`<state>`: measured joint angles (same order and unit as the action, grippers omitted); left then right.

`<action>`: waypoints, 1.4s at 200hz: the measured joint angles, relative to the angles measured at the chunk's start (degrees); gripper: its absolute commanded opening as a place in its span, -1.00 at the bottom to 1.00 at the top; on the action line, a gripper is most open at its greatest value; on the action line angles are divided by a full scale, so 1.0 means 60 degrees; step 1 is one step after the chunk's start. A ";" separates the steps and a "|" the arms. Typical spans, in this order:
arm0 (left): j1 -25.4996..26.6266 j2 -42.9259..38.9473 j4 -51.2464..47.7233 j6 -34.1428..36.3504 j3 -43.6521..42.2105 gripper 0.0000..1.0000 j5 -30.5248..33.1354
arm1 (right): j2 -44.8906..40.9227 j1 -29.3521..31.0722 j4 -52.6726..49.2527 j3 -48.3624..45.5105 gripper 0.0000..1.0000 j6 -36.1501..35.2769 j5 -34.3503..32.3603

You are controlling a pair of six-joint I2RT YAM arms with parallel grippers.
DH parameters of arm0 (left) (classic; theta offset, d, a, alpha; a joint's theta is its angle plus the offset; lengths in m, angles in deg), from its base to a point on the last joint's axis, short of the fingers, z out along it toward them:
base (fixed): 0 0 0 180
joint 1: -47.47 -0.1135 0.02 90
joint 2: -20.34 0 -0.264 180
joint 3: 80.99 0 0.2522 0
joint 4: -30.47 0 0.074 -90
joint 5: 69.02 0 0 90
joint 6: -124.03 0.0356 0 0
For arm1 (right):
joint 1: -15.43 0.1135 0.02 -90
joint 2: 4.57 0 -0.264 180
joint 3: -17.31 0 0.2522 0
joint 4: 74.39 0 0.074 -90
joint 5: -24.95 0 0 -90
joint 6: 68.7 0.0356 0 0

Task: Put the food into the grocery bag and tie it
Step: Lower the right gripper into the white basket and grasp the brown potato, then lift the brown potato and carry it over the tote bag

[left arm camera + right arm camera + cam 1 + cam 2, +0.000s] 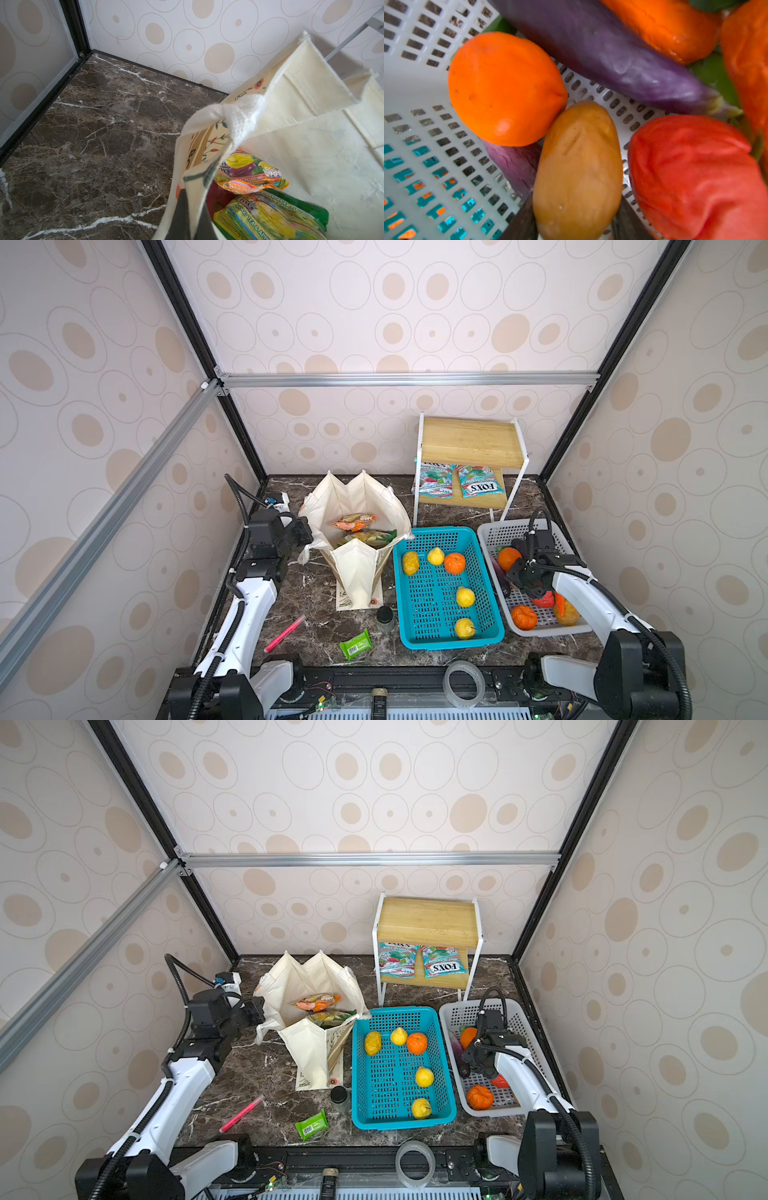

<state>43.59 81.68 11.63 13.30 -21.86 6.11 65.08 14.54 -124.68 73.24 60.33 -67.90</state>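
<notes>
Left claw [192,212] is clenched on the grocery bag [311,149] rim, holding its mouth open for loading. Right claw [577,199] is closing on the potato [577,158] inside the white basket [415,83], evidently the next item.

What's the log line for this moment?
left pincer: shut on bag rim | right pincer: closing on potato in white basket | bag: open, packets inside, untied

The left arm [245,614] rises from its base, its wrist turned toward the middle; the left gripper [306,532] lies level, jaws clamped tight on the rim of the bag [311,93]; the right arm [590,605] reaches forward, wrist tipped downward; the right gripper [576,209] points down, its fingers [523,225] closing on both sides of a potato [577,162].
</notes>
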 measured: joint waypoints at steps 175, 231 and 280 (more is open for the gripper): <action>0.0000 0.0000 -0.0004 -0.0004 0.0000 -1.00 0.0004 | -0.1501 0.0324 -0.0240 -0.0047 -0.17 0.0576 0.0732; 0.0000 0.0000 -0.0004 -0.0004 0.0000 -1.00 0.0000 | -0.2029 0.0455 -0.0838 0.1191 -0.21 0.0066 0.0765; 0.0000 0.0000 -0.0004 -0.0004 0.0000 -1.00 0.0000 | -0.1978 0.1894 -0.1366 0.2634 -0.23 -0.0175 0.0503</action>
<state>43.59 81.68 11.61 13.28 -21.86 6.11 53.21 25.91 -132.88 89.04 59.28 -64.89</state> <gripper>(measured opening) 0.048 0.464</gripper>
